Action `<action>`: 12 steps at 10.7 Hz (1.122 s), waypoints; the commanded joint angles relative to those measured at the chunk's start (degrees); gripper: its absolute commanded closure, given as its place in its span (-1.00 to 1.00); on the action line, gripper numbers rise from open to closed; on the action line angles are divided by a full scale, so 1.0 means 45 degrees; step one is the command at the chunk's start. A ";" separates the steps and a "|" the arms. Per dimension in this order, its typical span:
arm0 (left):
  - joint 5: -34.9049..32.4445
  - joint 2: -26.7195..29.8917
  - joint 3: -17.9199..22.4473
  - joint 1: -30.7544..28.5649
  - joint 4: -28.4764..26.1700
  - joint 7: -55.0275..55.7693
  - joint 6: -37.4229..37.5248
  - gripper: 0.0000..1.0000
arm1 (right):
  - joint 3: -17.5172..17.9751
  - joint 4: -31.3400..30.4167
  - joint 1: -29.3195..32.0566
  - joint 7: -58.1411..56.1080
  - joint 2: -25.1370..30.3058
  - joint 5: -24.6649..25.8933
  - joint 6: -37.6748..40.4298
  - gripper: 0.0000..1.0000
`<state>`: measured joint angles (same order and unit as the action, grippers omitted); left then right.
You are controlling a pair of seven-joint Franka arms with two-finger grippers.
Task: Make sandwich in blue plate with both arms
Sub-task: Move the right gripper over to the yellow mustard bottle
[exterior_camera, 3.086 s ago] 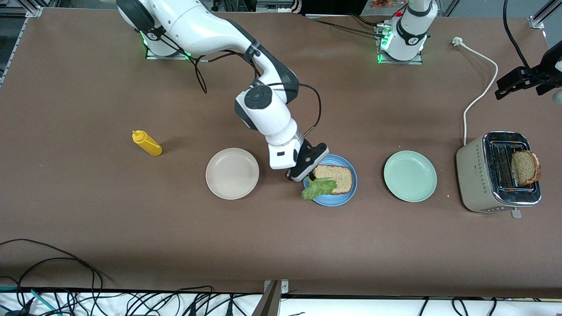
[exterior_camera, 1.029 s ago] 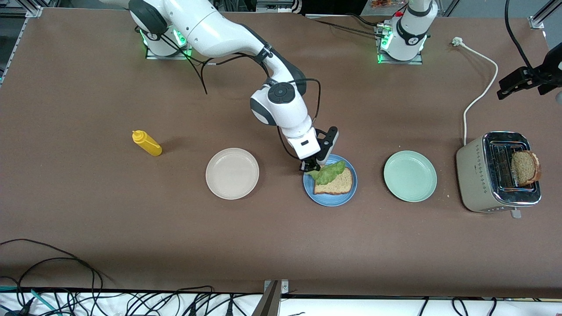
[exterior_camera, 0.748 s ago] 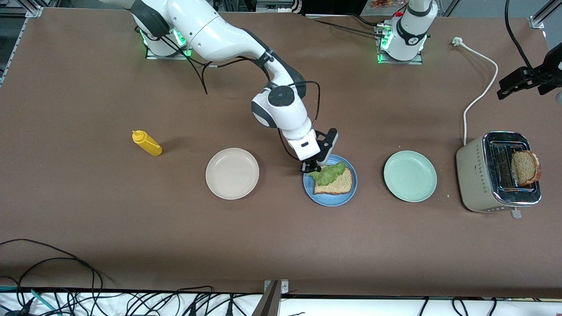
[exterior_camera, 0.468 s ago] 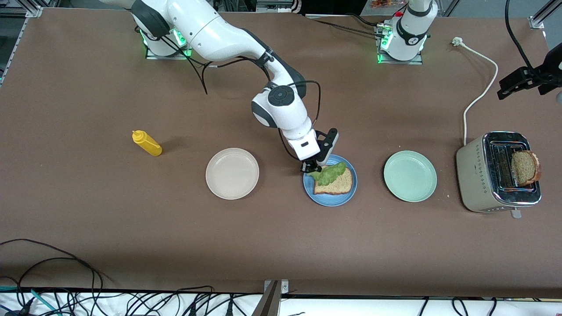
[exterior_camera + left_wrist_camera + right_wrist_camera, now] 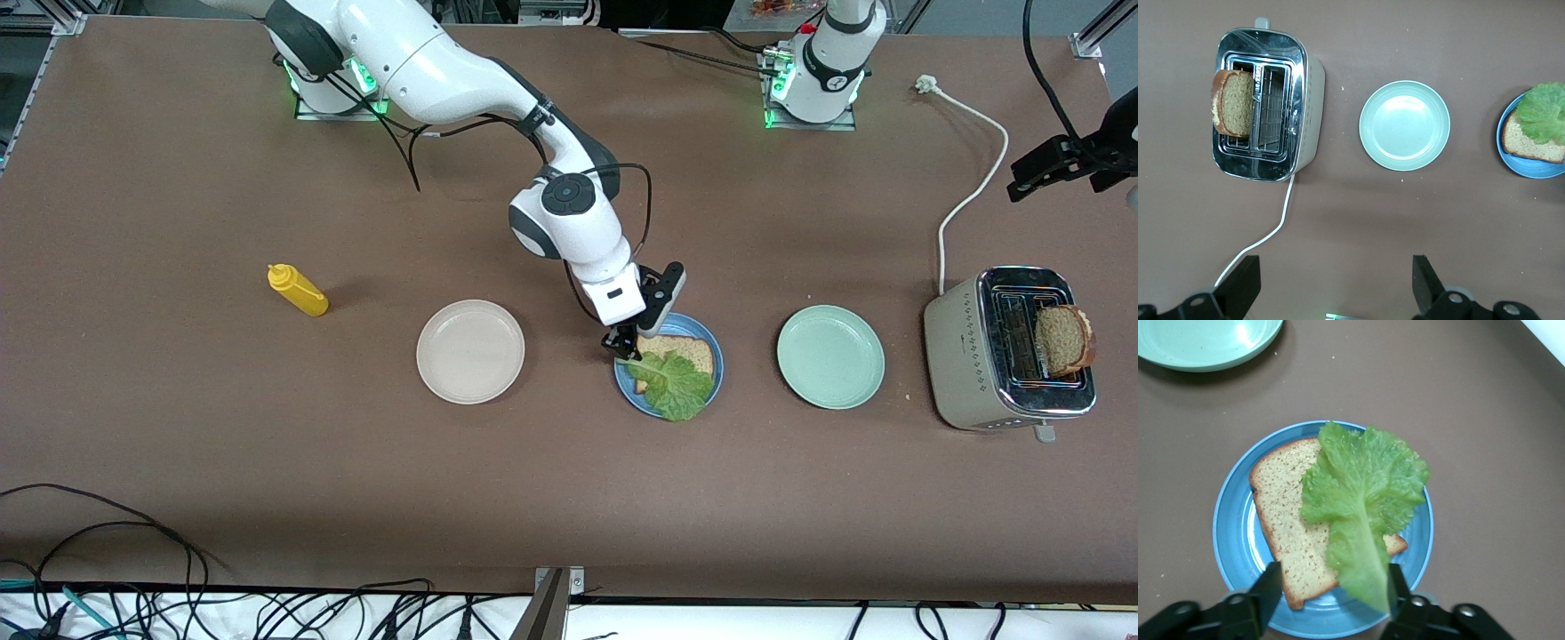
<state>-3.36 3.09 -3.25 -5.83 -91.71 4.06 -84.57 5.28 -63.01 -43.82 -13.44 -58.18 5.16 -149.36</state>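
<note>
- Front view: high, facing the arm bases, covers the whole table.
- Left wrist view: high, straight down over the toaster (image 5: 1265, 100).
- Right wrist view: close above the blue plate (image 5: 1238, 547), which all views share.

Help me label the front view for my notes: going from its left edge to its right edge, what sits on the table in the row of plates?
Yellow squeeze bottle → cream-white plate → blue plate with bread slice and lettuce leaf → mint-green plate → toaster holding another bread slice.

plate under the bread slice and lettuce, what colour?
Plain sky blue plate, no pattern. Clearest in the right wrist view.
</note>
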 commanded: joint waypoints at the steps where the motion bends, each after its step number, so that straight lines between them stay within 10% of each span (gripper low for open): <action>1: -0.0367 -0.0121 -0.0158 0.0066 0.0341 0.0036 0.0239 -1.00 | 0.0173 0.0097 0.0342 0.0135 0.0387 -0.0734 0.0259 -0.99; 12: -0.0367 -0.0141 -0.0158 0.0066 0.0341 0.0016 0.0220 -1.00 | 0.0096 -0.0333 0.5690 -0.1974 0.5718 -0.1831 1.1834 -1.00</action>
<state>-3.36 3.07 -3.71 -5.82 -91.63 4.06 -84.57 5.03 -61.52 -23.33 -20.11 -36.87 -1.85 -103.17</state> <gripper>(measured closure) 0.000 0.000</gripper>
